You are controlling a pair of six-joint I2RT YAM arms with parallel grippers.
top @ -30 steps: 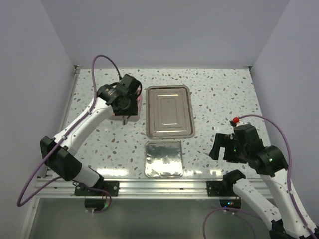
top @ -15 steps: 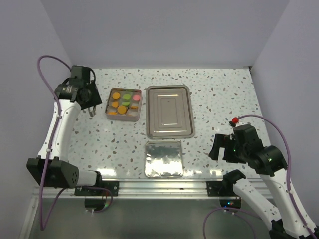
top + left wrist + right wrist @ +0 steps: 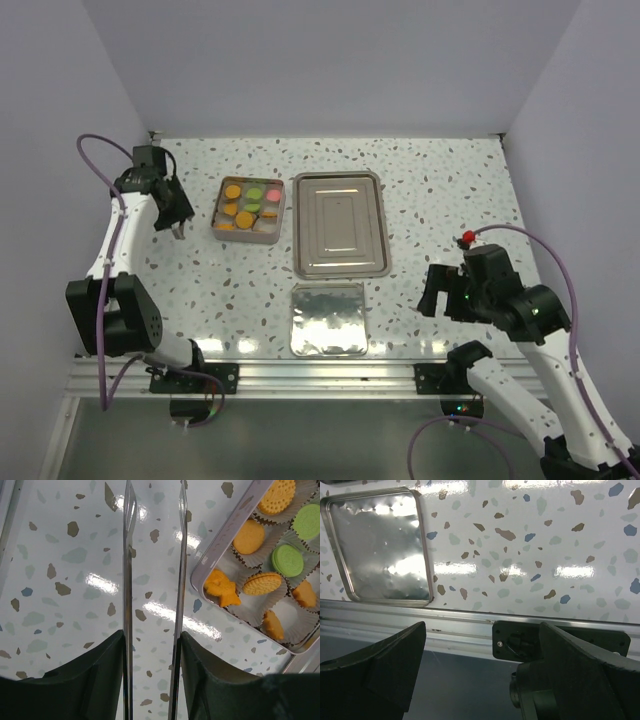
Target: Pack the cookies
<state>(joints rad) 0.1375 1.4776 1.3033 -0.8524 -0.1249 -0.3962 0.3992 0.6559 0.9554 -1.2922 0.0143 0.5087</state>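
The left gripper (image 3: 155, 494) has its thin metal fingers (image 3: 127, 605) parted, gripping nothing. The small round orange, green and pink cookies (image 3: 245, 218) sit in a shallow rectangular grey tin (image 3: 226, 536) just right of those fingers, its long edge oblique to them. The right gripper (image 3: 482, 630), wide open and empty, is well apart, and only the left wrist view shows the paper cups (image 3: 300, 615) under the cookies.

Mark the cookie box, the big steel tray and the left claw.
cookie box (image 3: 232, 530), left wrist view, its near rim.
big steel tray (image 3: 339, 222), top external view, its bare floor.
left claw (image 3: 156, 495), left wrist view, between its fingertips.
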